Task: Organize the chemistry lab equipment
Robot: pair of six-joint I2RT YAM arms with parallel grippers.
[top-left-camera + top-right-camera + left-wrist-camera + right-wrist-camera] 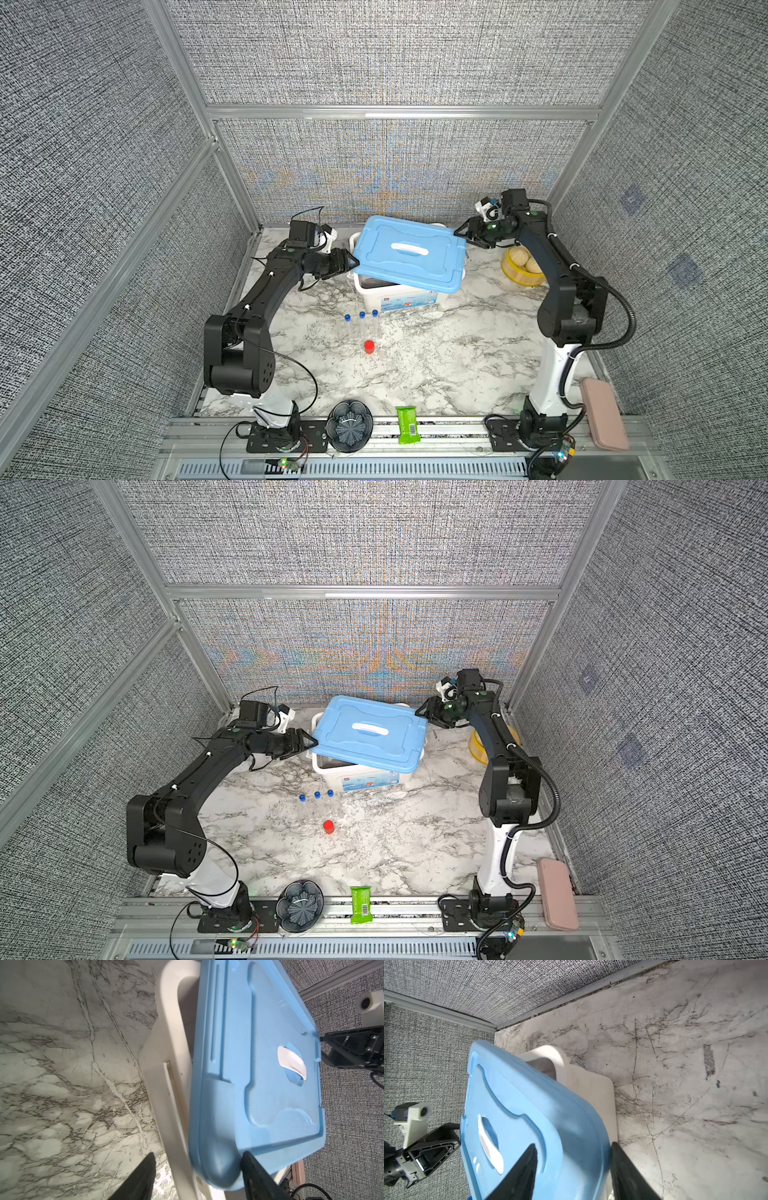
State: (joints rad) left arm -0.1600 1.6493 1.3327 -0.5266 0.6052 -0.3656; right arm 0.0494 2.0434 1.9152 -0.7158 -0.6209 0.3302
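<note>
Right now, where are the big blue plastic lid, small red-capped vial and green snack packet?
Blue plastic lid (419, 270): a top view, flat top.
Red-capped vial (369, 345): a top view, red cap.
Green snack packet (407, 424): a top view, wrapper middle.

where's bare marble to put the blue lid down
Widest bare marble: right of the red-capped vial, up to the right arm's base. A smaller strip lies left of the blue-capped tubes. Crowded in front of the white bin.
</note>
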